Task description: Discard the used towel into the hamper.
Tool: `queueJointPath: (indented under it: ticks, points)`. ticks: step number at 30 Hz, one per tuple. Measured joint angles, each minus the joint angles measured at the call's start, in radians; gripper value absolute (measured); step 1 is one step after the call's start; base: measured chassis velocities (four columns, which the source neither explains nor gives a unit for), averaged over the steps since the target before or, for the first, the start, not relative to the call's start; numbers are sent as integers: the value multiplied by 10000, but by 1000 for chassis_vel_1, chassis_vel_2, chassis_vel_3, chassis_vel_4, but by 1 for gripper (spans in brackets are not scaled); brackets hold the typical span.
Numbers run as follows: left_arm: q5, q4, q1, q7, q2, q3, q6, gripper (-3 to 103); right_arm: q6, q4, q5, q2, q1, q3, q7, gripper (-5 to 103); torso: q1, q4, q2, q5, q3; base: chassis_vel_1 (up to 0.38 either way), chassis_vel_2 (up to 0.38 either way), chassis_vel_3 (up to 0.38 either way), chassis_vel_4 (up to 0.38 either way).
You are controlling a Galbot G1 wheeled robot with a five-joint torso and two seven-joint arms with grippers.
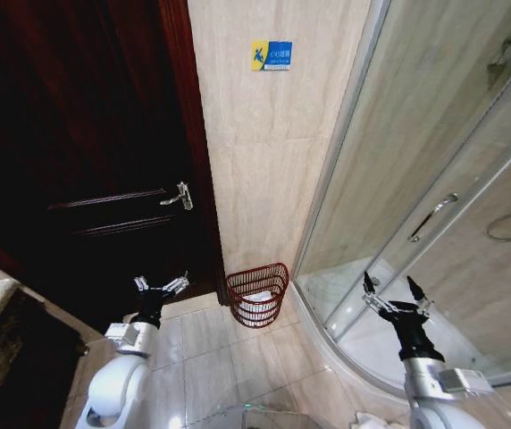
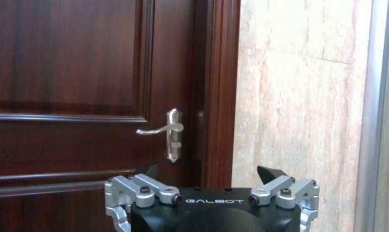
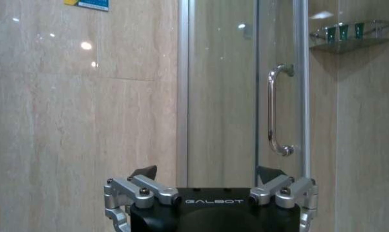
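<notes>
The hamper [image 1: 257, 295], a round reddish-brown open-weave basket, stands on the tiled floor against the beige wall, between the door and the shower. White cloth [image 1: 255, 308] lies inside it; I cannot tell whether it is the towel. My left gripper [image 1: 162, 286] is raised in front of the dark door, left of the hamper, open and empty. My right gripper [image 1: 392, 288] is raised to the right of the hamper before the shower glass, also open and empty. The left wrist view has the left gripper [image 2: 211, 173] facing the door; the right wrist view has the right gripper [image 3: 207, 171] facing the wall and shower.
A dark wooden door [image 1: 77, 161] with a metal lever handle [image 1: 178, 196] fills the left. A curved glass shower enclosure [image 1: 434, 223] with a raised sill takes the right. A bit of white [image 1: 373, 421] lies at the bottom edge. Tiled floor [image 1: 229, 357] lies in front of the hamper.
</notes>
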Motion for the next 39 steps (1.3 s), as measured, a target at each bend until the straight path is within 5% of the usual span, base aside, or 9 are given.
queueJointPath:
  ticks: [39]
  points:
    - [274,663,-344,150,96,662,-748,100,372,-52,-440,220,-81,-5,-134,100,1,0,-2,1,0,12,-13,-12,10]
